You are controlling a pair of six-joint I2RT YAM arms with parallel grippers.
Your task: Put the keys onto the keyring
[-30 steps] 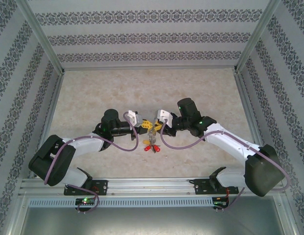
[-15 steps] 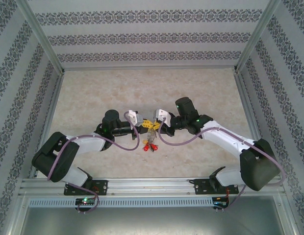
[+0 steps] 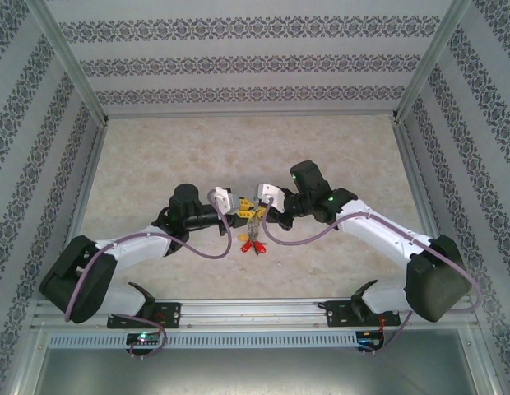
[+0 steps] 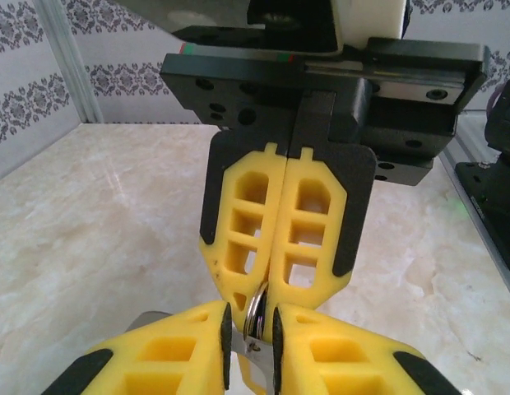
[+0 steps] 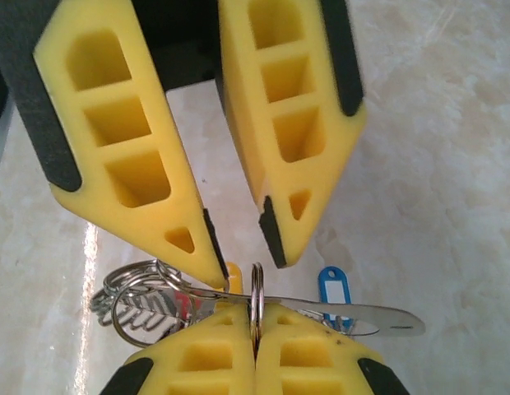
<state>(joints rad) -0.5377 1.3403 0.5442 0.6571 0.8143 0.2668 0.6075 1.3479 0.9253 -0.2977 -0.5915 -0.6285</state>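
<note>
Both grippers meet tip to tip above the table centre, left gripper facing right gripper. In the right wrist view my right gripper is shut on the thin metal keyring, seen edge-on. A key blade runs through that ring. The left gripper stands just above it with its jaws a little apart, gripping nothing. In the left wrist view the keyring and a key sit in the gap of my left gripper. A blue tag and a bunch of keys and small rings hang below.
Red-tagged keys dangle beneath the two grippers over the marble-patterned table. Patterned walls and metal frame posts enclose the table on three sides. The arms' purple cables loop near the grippers.
The right jaws have shut on the keyring. The left jaws, shut before, have parted a little. Both grippers have stayed tip to tip, barely moving.
</note>
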